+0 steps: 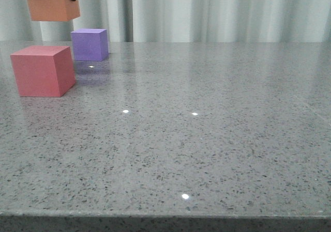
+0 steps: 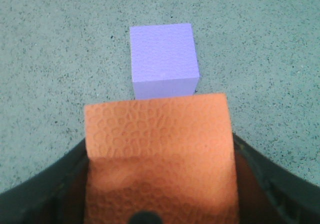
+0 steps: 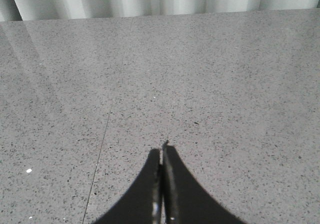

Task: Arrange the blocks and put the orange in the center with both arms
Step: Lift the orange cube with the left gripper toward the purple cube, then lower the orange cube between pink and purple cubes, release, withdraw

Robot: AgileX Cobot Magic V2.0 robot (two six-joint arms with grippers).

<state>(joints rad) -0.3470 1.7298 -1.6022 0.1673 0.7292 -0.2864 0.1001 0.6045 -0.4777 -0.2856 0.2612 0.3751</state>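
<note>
The left hand [image 2: 155, 194] grips the orange cube [image 1: 51, 4] between its two black fingers [image 2: 45, 184], one pressed against each side of the block. In the front view the cube hangs in the air at the upper left corner, clear of the bench [image 1: 207, 139], with only a dark scrap of the hand showing above it. The cube's top face carries a pebbled texture in the left wrist view.

The purple cube [image 1: 90, 44] sits on the bench far back on the left, below the held orange cube and slightly toward 3 o'clock from it in the front view. In the left wrist view it lies just beyond the orange cube's leading edge, flat on the speckled surface. The pinkish-red cube [image 1: 42, 70] rests on the bench nearer the camera, at about 7 o'clock from the purple one, a small gap between them. It is the larger-looking of the two resting blocks from this angle.

The right hand [image 3: 162, 146] is closed, its fingertips pressed together with nothing between them, above bare grey bench. Pale curtains [image 1: 217, 12] hang behind the bench's far edge.
</note>
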